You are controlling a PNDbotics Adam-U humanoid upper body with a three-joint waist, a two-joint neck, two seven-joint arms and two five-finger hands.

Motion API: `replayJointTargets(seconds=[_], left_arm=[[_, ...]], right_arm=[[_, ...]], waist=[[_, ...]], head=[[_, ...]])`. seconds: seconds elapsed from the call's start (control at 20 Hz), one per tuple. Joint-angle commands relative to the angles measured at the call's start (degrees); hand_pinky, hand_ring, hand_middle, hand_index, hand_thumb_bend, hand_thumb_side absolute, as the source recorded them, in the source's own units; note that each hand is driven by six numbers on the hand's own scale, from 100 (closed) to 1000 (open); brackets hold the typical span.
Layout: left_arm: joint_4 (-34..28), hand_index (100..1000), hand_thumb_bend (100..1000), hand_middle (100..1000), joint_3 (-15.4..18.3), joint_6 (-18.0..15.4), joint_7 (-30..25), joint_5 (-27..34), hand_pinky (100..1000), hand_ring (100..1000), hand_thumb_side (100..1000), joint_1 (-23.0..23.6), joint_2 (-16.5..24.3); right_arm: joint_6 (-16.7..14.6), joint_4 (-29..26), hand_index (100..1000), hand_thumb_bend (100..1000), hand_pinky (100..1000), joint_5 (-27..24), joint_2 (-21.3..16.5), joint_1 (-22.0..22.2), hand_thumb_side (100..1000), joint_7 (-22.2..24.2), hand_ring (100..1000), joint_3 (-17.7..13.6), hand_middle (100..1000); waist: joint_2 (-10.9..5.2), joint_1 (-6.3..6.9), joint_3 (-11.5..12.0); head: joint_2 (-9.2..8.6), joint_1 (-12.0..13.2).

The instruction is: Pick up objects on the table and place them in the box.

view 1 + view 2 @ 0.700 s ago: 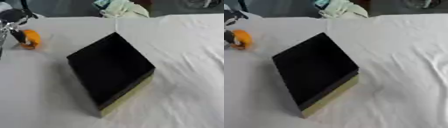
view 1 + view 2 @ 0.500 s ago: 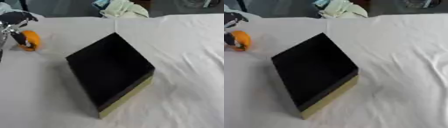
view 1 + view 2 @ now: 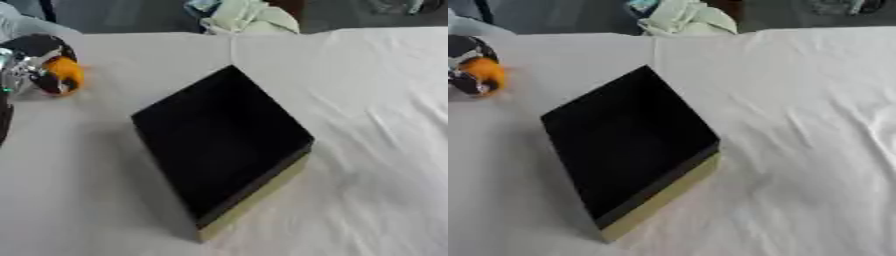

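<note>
An open box (image 3: 223,150), black inside with tan outer walls, lies cornerwise in the middle of the white-clothed table (image 3: 376,100). I see nothing inside it. At the far left a small round orange thing (image 3: 68,74) sits on the cloth. My left hand (image 3: 31,57), black and silver, comes in from the left edge; its dark fingers curl over the top and under the near side of the orange thing. The right eye view shows the same hand (image 3: 464,55) and orange thing (image 3: 485,74). My right hand shows in no view.
A crumpled pale green cloth (image 3: 249,17) lies at the table's far edge, behind the box. The tablecloth is wrinkled on the right side (image 3: 842,130). A dark floor shows beyond the far edge.
My left hand has come down from above the orange thing and its fingers have curled round it. The box has not moved.
</note>
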Motion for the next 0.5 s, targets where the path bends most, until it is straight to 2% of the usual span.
replayJointTargets(seconds=[0.05, 0.1, 0.3, 0.5], left_arm=[[-0.4, 626, 589, 564, 0.0, 0.2, -0.4, -0.2, 320, 528, 100, -1.0, 1.2], [-0.5, 579, 587, 520, -0.1, 0.2, -0.2, -0.6, 261, 486, 100, -1.0, 1.3], [-0.4, 482, 600, 438, -0.1, 0.1, 1.1, -1.9, 158, 398, 100, -0.8, 1.3], [-0.6, 456, 612, 412, -0.1, -0.4, 2.4, -2.0, 128, 368, 100, -1.0, 1.4]], right_arm=[[-0.2, -0.4, 818, 100, 675, -0.5, -0.8, -0.5, 869, 0.3, 561, -0.4, 608], [-0.2, -0.4, 818, 100, 675, -0.5, -0.8, -0.5, 869, 0.4, 561, -0.4, 608], [-0.1, -0.5, 818, 100, 675, -0.7, -0.5, -0.4, 869, 0.7, 561, -0.3, 607], [0.0, -0.5, 819, 100, 675, -0.8, -0.5, -0.2, 868, 0.9, 561, -0.3, 606]], waist=[[-1.0, -0.1, 0.0], [-1.04, -0.06, 0.0], [-1.25, 0.1, -0.2], [-1.53, 0.17, -0.3]], head=[[-0.12, 0.1], [-0.09, 0.1], [-0.14, 0.0], [0.3, -0.2]])
